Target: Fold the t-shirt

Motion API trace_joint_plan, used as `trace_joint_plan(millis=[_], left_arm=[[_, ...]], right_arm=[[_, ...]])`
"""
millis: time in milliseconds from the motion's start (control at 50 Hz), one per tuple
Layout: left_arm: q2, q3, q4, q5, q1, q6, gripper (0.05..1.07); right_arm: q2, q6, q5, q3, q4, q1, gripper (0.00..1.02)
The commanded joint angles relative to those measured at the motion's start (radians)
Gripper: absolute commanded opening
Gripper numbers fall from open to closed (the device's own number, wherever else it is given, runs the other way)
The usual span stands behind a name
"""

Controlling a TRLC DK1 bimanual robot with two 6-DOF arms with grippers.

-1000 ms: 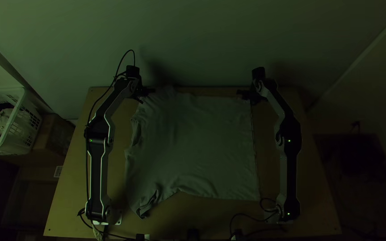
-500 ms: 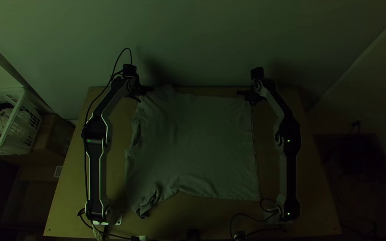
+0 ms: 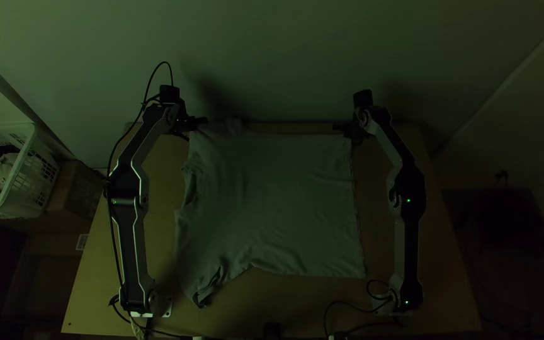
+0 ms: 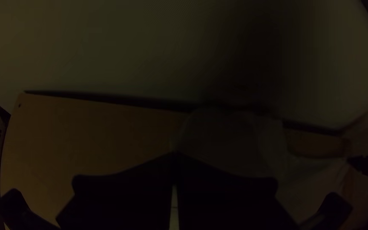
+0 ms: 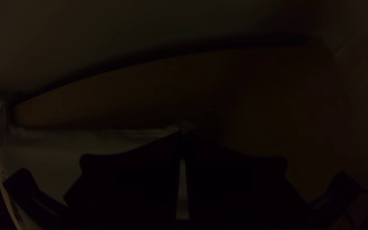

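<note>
T-shirt (image 3: 278,201) is lying mostly spread across the middle of the worktop (image 3: 445,293), wrinkling along its left side and bunching at the near-left corner. Left claw (image 3: 205,119) is sitting narrow, tips together, apparently pinching the shirt's far-left part, though it's dark there. Right claw (image 3: 335,127) is holding the far-right corner, tips together, cloth poking out between them.

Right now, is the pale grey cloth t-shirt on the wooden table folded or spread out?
Spread out: the t-shirt lies broad and mostly flat across the table, with creases along its left side.
</note>
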Motion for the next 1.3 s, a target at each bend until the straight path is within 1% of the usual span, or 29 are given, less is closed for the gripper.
trace_joint_plan(millis=[0,340,600,1280], left_arm=[[-0.054,-0.034,-0.012,-0.006,0.011,-0.027,0.08],[-0.090,-0.120,-0.014,-0.002,-0.003,-0.045,0.08],[-0.201,-0.295,0.058,0.020,0.006,-0.035,0.08],[-0.445,-0.588,0.127,0.023,0.034,-0.013,0.08]], right_arm=[[-0.061,-0.006,0.017,0.018,-0.015,0.011,0.02],[-0.092,-0.024,0.017,-0.022,-0.089,0.012,0.02],[-0.153,-0.041,0.017,-0.099,-0.089,0.011,0.02],[-0.345,-0.057,0.020,-0.356,-0.075,0.027,0.02]])
